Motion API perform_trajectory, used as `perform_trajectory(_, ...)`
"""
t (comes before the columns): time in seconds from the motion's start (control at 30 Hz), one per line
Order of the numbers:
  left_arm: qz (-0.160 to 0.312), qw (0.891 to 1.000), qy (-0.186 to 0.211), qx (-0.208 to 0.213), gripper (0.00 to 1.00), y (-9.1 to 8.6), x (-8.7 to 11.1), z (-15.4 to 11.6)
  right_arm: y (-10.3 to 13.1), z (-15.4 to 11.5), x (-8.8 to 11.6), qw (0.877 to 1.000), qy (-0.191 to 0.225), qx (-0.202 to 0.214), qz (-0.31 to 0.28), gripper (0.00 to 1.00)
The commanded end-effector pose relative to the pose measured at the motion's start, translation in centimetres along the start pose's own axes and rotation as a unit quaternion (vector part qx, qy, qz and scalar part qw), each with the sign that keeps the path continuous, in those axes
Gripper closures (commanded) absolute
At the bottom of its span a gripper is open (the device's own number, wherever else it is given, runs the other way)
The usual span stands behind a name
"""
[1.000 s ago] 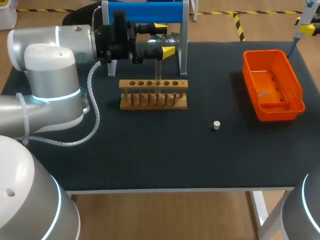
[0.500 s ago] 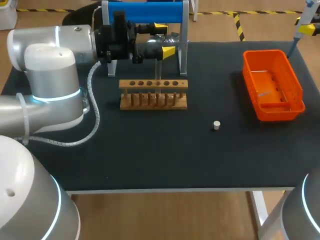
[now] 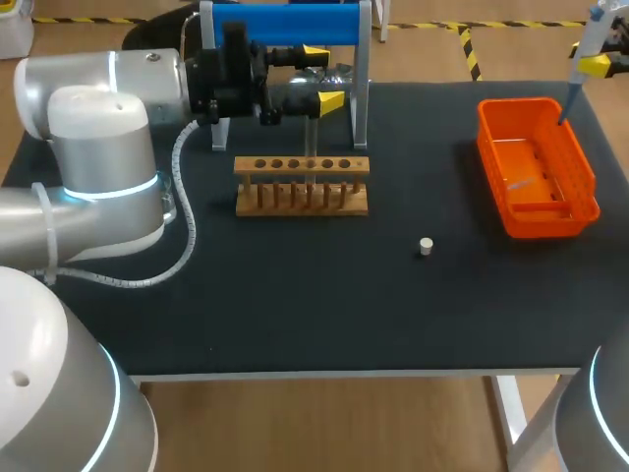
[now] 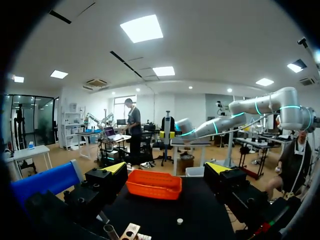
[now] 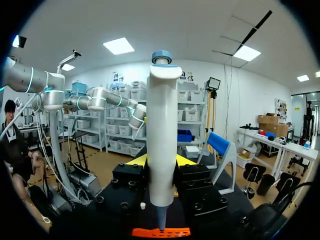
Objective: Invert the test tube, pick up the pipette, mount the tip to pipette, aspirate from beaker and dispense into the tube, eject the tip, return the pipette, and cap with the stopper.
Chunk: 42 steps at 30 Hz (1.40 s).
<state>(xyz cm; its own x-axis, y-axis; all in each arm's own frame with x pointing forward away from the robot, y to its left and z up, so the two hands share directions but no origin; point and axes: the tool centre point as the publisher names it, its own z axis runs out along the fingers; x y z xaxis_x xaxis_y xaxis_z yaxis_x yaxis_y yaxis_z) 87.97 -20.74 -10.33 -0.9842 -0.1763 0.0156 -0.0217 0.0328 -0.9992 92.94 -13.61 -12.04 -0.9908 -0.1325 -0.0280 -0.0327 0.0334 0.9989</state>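
- The right gripper (image 5: pixel 160 161) is closed around the pipette (image 5: pixel 161 135). One yellow-tipped finger presses each side of the lower part of its white body.
- The pipette hangs upright with its blue plunger cap on top and its narrow nose pointing down. The nose sits over the far end of the orange basket (image 3: pixel 491 162), at the table's far right corner.
- The pipette looks like light, stiff, smooth plastic, so it could slip or twist in a loose pinch. The wide body, where the fingers now sit, seems the safest place to hold. That grip keeps clear of the plunger and the slim nose.
- Something small and pale lies on the basket floor. It is too small to tell whether it is a tip. A tip would be very light and easy to knock sideways, so a straight downward press seems wise.
- The small pale stopper (image 3: pixel 426 246) stands alone on the black table, near the middle and well apart from the basket.
- The wooden rack (image 3: pixel 302 187) sits left of the stopper. A clear test tube (image 3: pixel 311 138) stands upright in it. It looks thin-walled and breakable.
- The left gripper (image 3: pixel 324 75) hangs high above the table, beyond the rack. Its fingers are spread wide and hold nothing.
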Motion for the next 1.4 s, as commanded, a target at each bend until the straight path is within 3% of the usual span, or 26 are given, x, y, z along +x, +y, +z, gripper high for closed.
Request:
perform_trajectory(0.03, 0.000, 1.000, -0.001, 0.001, 0.00, 0.0, 0.0, 0.0, 1.0, 4.5, 3.3, 0.997, -0.074, 0.017, -0.003, 1.00)
perform_trajectory(0.23, 0.000, 1.000, -0.001, 0.001, 0.00, 0.0, 0.0, 0.0, 0.5, 8.6, 5.1, 0.997, -0.069, 0.006, -0.016, 1.00)
perform_trajectory(0.43, 0.000, 1.000, -0.001, 0.001, 0.00, 0.0, 0.0, 0.0, -0.5, 12.7, 5.4, 0.998, -0.057, -0.010, -0.009, 1.00)
perform_trajectory(0.77, 0.000, 1.000, -0.001, 0.001, 0.00, 0.0, 0.0, 0.0, -1.3, 17.9, 4.3, 0.998, -0.059, -0.014, -0.018, 1.00)
perform_trajectory(1.4, 0.000, 1.000, -0.001, 0.001, 0.00, 0.0, 0.0, 0.0, -2.0, 26.9, 1.4, 1.000, 0.015, -0.025, 0.009, 1.00)
